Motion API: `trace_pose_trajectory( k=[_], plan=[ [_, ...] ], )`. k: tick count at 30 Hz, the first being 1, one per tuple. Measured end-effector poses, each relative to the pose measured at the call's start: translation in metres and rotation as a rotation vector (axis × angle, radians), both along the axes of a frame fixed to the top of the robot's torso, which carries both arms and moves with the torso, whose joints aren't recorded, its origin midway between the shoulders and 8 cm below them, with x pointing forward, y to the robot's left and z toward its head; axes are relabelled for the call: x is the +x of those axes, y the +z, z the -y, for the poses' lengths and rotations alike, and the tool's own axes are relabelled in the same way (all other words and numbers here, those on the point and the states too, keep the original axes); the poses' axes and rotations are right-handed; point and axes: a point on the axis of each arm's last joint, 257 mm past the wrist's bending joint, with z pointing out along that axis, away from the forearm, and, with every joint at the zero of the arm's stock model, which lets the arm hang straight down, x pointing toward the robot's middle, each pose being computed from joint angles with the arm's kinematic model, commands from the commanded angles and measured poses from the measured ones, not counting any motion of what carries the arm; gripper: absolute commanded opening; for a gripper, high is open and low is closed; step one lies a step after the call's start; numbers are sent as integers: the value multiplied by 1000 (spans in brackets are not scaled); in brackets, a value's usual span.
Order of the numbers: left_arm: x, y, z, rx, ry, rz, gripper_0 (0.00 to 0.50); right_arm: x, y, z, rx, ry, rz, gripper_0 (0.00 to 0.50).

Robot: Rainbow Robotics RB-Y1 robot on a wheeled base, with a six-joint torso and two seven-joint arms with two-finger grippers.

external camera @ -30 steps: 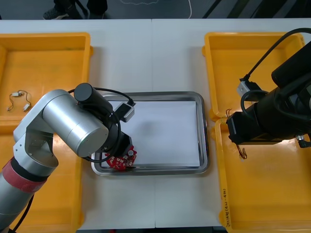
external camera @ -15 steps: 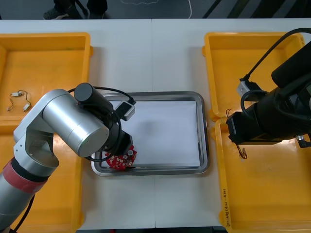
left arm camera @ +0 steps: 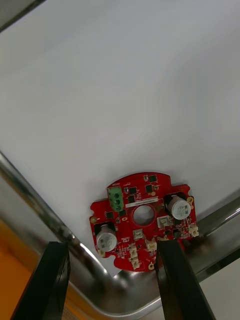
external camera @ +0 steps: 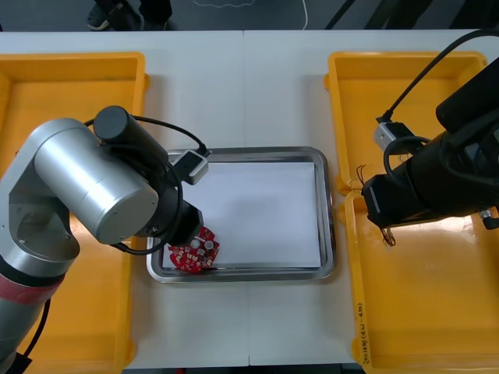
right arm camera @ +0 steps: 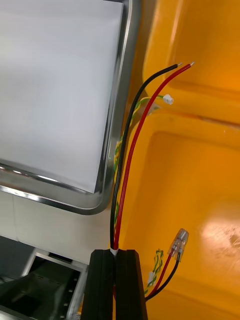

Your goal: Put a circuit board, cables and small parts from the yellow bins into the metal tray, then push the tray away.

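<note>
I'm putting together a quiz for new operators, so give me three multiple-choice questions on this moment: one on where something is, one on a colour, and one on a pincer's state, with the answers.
1. Where in the shiny metal tray does the round red circuit board lie?
A) far right corner
B) near left corner
C) middle

2. What colours are the two wires held in the right pincer?
A) blue and white
B) black and red
C) both yellow

3. How does the left pincer stand?
A) shut on the board
B) shut on nothing
C) open, over the board

Answers:
1 B: the front view shows the board by the rim's near left bend.
2 B: one black and one red wire rise from the shut pincer.
3 C: its fingers stand apart, with the board flat on the tray beneath.
</note>
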Motion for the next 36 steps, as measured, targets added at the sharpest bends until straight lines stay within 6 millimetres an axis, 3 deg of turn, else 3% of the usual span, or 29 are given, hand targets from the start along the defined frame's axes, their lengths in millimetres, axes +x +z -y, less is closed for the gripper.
trace_pose_trajectory(
  k=[4,10,22,29,36],
  plan=[
    [0,21,-14,5,30,12,500,2,0,-4,-30,107,22,0],
    [9,62,-16,-60,41,110,500,8,-7,-16,-80,213,42,0],
    [11,121,-9,-198,-4,198,500,18,-24,-64,-187,506,88,0],
    [14,137,-16,-198,-33,202,500,18,-37,-80,-260,641,95,0],
    [32,144,-58,-172,42,166,500,17,-56,-89,-362,806,106,0]
  ],
)
